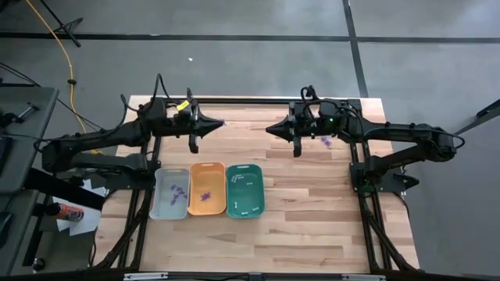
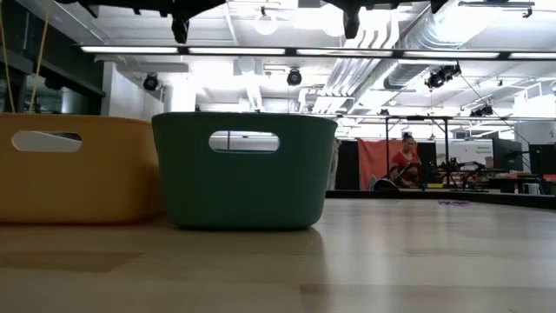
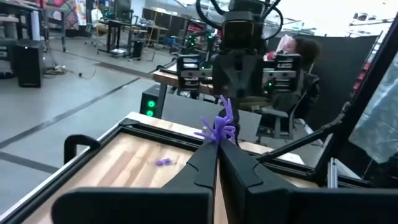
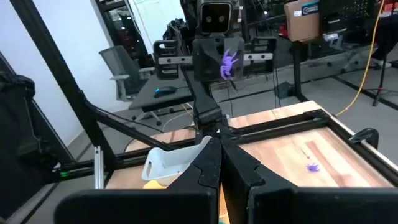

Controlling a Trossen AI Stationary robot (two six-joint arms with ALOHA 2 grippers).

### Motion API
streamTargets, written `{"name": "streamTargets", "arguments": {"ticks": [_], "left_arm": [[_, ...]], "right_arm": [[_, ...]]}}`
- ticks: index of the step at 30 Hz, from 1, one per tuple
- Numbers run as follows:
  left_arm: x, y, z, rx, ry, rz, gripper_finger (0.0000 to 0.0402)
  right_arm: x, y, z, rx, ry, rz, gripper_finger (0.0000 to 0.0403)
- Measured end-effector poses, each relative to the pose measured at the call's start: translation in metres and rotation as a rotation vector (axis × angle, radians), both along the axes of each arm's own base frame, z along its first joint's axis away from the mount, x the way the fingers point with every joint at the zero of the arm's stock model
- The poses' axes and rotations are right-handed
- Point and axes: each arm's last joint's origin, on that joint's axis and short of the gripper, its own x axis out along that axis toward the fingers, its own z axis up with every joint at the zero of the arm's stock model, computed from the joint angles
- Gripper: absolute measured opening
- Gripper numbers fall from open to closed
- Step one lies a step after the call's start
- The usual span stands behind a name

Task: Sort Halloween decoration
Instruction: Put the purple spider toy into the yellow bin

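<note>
Gripping a purple piece point(image 3: 219, 126) at their tips, the left jaws point(image 1: 219, 122) hover over the bench's point(image 1: 312, 226) far edge, the grey tray point(image 1: 170, 193) lying nearer than the right jaws point(image 1: 270, 129), shut and empty.

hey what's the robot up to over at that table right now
It is sorting small Halloween pieces into three trays. The left claw is shut on a purple spider-like piece, held up over the table's far side. The right claw is shut and empty. One purple piece lies under the right arm; others sit in the grey tray and orange tray.
</note>
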Motion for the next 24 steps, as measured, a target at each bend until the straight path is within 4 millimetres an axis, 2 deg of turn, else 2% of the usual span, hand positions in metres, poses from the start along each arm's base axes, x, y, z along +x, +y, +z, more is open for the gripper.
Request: {"name": "streamTargets", "arguments": {"ticks": [11, 17, 20, 24], "left_arm": [[0.002, -0.005, -0.001, 0.0, 0.003, -0.013, 0.0], [0.002, -0.003, -0.001, -0.033, 0.012, 0.04, 0.0], [0.002, -0.009, -0.002, -0.105, 0.163, 0.006, 0.0], [-0.003, -0.032, -0.008, -0.14, 0.524, -0.084, 0.0]], "right_arm": [[0.0, 0.0, 0.0, -0.021, 0.0, 0.001, 0.0], [0.0, 0.0, -0.002, -0.017, 0.018, 0.001, 0.0], [0.0, 0.0, -0.004, -0.013, 0.036, 0.001, 0.0], [-0.001, 0.0, -0.006, -0.007, 0.062, 0.001, 0.0]]}}
